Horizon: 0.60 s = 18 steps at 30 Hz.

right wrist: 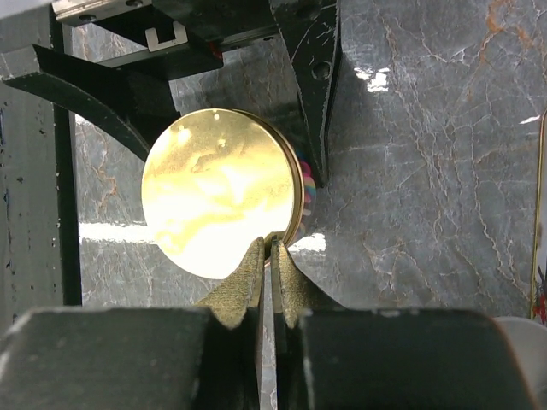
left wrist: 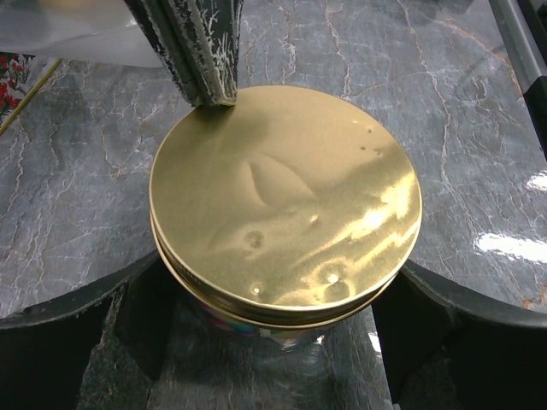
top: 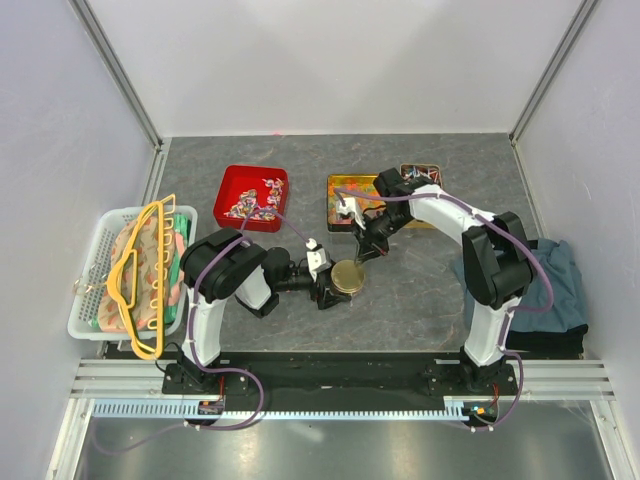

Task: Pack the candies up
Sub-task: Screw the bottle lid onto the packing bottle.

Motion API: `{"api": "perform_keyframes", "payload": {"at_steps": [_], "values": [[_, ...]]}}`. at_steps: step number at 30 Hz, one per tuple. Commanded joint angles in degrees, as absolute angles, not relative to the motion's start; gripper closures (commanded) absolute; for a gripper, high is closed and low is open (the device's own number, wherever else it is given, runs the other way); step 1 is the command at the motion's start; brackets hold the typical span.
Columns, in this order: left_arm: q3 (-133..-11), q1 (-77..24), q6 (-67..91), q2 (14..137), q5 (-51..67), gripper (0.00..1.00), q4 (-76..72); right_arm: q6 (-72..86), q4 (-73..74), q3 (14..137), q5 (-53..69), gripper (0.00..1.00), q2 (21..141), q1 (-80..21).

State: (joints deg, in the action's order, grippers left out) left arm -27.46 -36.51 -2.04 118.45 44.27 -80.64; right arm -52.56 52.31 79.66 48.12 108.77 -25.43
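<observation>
The grey marbled worktop [top: 420, 300] carries everything. At its left edge sits a white slatted basket [top: 85, 322] with patterned cloth and a yellow hanger [top: 130, 290] on top. A blue cloth [top: 560, 290] lies crumpled at the right edge. Toward the far edge, right of centre, is an open gold tin [top: 335, 190]; the right arm reaches over part of it. A smaller dark tin [top: 420, 172] lies just beyond, nearer the far right corner. Left of centre, also toward the far edge, stands a red tray [top: 232, 180].

A small glass jar [top: 348, 278] stands in the middle of the worktop, toward the near edge, closed by a round gold lid [left wrist: 282, 196] with a few dents. The left gripper [left wrist: 273, 337] comes at it from the left. Its jaws are spread to either side of the jar just under the lid and clasp its body. The right gripper [right wrist: 272, 273] comes down from the far side with its jaws pressed almost together, only a thin slit between them. Their tips rest at the rim of the lid.

The candies [top: 255, 200] lie heaped in the red tray, well apart from both grippers. A sliver of coloured wrappers also shows through the jar's glass beneath the lid.
</observation>
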Motion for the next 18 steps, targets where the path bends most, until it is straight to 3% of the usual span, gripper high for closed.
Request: {"api": "perform_keyframes", "payload": {"at_steps": [1, 18], "values": [[-27.9, -35.2, -0.8, 119.2, 36.9, 0.14, -89.0, -53.8, 62.6, 74.2, 49.7, 0.92, 110.0, -27.6], [-28.0, -35.3, -1.0, 119.0, 37.4, 0.14, -88.7, -54.1, 63.0, 72.8, 48.7, 0.94, 107.1, -29.8]]}}
